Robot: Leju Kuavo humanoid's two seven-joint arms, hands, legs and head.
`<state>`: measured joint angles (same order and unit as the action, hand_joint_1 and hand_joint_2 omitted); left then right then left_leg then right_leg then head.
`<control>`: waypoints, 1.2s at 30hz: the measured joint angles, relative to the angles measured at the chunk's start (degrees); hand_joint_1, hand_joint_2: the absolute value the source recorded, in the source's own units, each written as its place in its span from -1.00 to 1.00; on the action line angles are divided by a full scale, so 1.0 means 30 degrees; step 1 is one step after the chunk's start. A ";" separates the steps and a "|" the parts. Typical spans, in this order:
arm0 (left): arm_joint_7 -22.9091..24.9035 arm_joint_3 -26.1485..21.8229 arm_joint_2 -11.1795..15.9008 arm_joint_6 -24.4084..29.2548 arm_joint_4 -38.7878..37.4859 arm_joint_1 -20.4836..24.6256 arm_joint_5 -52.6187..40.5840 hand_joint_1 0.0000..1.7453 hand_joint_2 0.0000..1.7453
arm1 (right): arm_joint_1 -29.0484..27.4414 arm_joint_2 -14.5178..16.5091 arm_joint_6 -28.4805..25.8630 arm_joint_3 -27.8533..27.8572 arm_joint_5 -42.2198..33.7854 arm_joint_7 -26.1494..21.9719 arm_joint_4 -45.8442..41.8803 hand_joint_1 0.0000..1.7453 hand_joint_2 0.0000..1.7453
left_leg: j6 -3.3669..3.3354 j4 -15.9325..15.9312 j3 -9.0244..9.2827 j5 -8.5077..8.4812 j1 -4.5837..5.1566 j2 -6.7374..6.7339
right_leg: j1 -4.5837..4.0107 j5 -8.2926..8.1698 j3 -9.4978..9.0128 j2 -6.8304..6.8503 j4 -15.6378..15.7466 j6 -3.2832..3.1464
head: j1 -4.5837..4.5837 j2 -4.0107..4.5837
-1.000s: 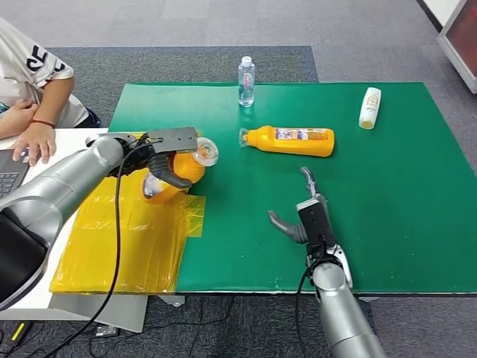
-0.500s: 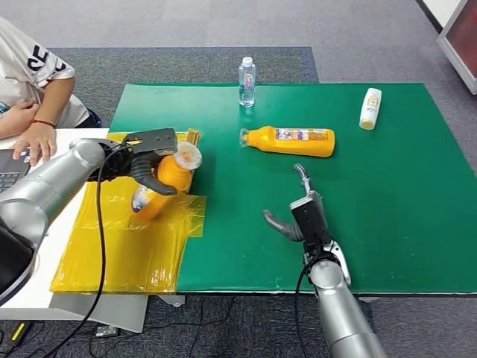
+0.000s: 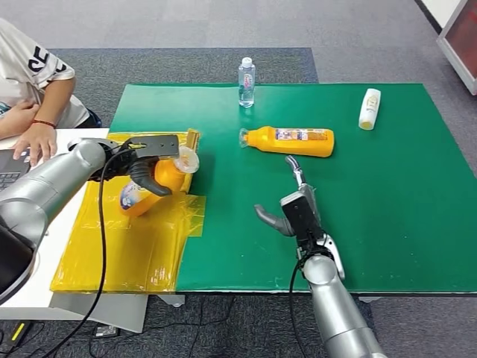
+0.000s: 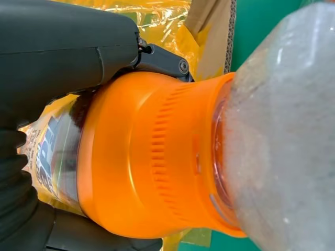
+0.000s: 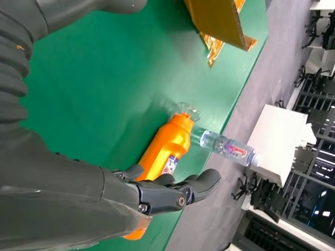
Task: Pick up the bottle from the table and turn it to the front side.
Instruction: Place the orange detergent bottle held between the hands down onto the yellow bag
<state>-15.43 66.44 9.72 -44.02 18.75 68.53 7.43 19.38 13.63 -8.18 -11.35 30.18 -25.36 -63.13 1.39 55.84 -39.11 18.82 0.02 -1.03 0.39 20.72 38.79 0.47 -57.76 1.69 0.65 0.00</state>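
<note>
Item: orange bottle [image 3: 150, 184], smooth plastic, ribbed shoulder, clear cap, printed label. Location: left of centre in the head view, gripped and tilted in the left robot hand [image 3: 147, 158] above crinkled yellow film [image 3: 127, 239] on the green bench [image 3: 393, 186]. Pick-up judged done; turning to the front side remained. Right robot hand [image 3: 292, 212] lay open, holding nothing, lower centre, near a second orange bottle [image 3: 291, 141] lying flat.

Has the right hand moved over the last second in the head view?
Yes. The right hand has drifted toward the robot's left and slightly forward, nearer the orange bottle lying on the green mat, which stayed put.
</note>
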 joint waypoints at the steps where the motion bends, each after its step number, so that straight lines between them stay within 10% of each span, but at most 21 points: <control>1: 0.0000 0.0046 -0.0013 0.0075 -0.0007 0.0000 -0.0029 -1.00 1.00 | 0.0000 0.0028 -0.0031 -0.0047 0.0022 0.0007 -0.0004 -1.00 1.00 | 0.0002 0.0000 0.0000 -0.0002 -0.0002 0.0000 | -0.0002 0.0000 0.0000 0.0000 0.0000 0.0000 | -0.0002 0.0000; 28: -0.0920 0.1102 -0.0280 0.1378 -0.0071 -0.0120 -0.0774 -1.00 1.00 | -0.0350 0.0126 -0.0366 -0.0470 0.0111 0.0191 -0.0049 -1.00 1.00 | 0.0003 0.0000 0.0001 -0.0003 -0.0001 0.0000 | -0.0002 -0.0001 0.0002 0.0000 0.0001 -0.0003 | -0.0005 0.0000; 33: -0.4064 -0.0953 0.0279 1.0504 0.2979 -0.1426 -0.1876 -1.00 1.00 | -0.1580 -0.0380 0.5776 0.0202 -0.6716 -0.2735 -0.2026 -1.00 1.00 | -0.0014 0.0000 0.0005 0.0013 0.0007 0.0011 | 0.0020 0.0014 -0.0017 0.0008 0.0005 0.0018 | -0.0004 0.0000; 36: -0.3356 -0.4266 0.1280 1.2608 0.7932 -0.4487 -0.4736 -1.00 1.00 | -0.2404 -0.0982 0.7450 0.0964 -0.7854 -0.3031 -0.4251 -1.00 1.00 | -0.0016 0.0000 0.0025 0.0064 0.0038 -0.0020 | 0.0045 0.0029 -0.0023 -0.0030 0.0011 0.0028 | -0.0005 0.0000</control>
<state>-25.50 53.64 13.55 -6.19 42.54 55.07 -6.78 12.17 10.69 14.17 -8.46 6.62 -34.45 -75.88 1.34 55.84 -39.04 19.01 0.14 -1.09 0.53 20.81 38.73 0.38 -57.73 1.78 0.63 0.00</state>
